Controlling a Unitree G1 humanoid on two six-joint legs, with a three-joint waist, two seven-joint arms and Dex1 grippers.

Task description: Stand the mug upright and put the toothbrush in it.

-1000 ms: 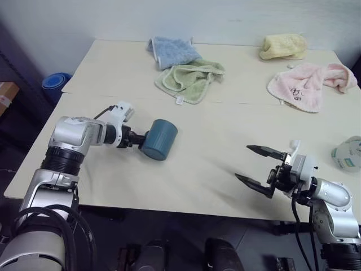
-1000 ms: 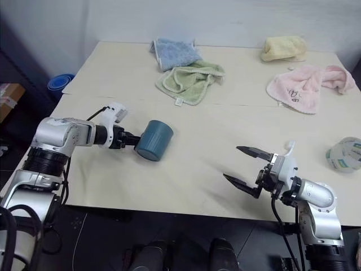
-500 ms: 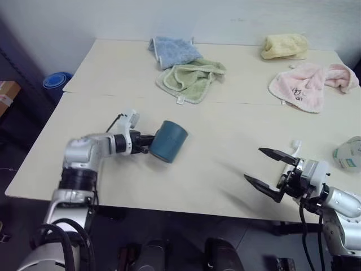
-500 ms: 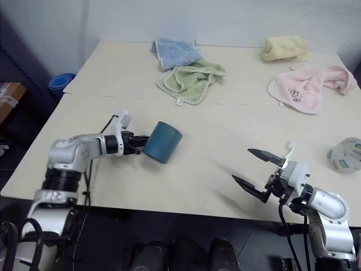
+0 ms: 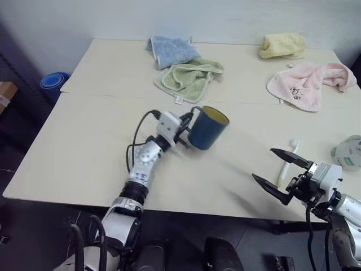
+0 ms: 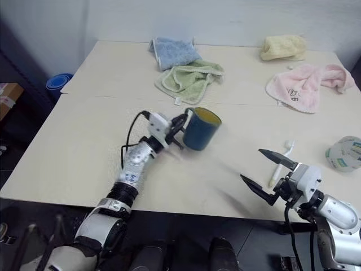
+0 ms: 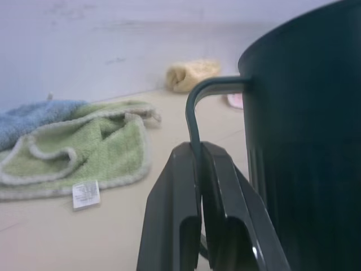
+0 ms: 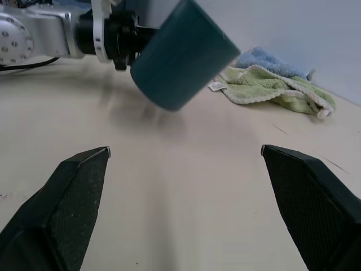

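**A:** Where are we with it?

**B:** I have the mug [image 5: 207, 127] in the left gripper [image 7: 198, 169], whose fingers are clamped together on the thin handle. The mug hangs tilted just above the table [image 5: 101, 141], about mid-table, its yellowish mouth turned up and toward the far edge. So the righting is under way but not finished: I judge it must still be levelled and set on its base.

**A:** And the toothbrush?

**B:** The toothbrush [image 5: 286, 164] lies flat on the table near the front right corner, untouched, well apart from the mug. My right gripper [image 5: 280, 173] hovers over the front edge just beside it, its two black fingers spread wide with nothing between them. That whole second half is left: pick it up, carry it over, drop it in.

**A:** Anything readable on the things?

**B:** Not much. The pink towel [image 5: 307, 83] toward the far right corner carries some dark embroidered marks, too small for me to read. The green towel [image 5: 189, 77] has a small white tag [image 7: 86, 194] at its hem, but I can't read the small print on it. The tape roll [image 5: 348, 152] at the right edge shows a greenish label, illegible from here. The mug itself looks plain.
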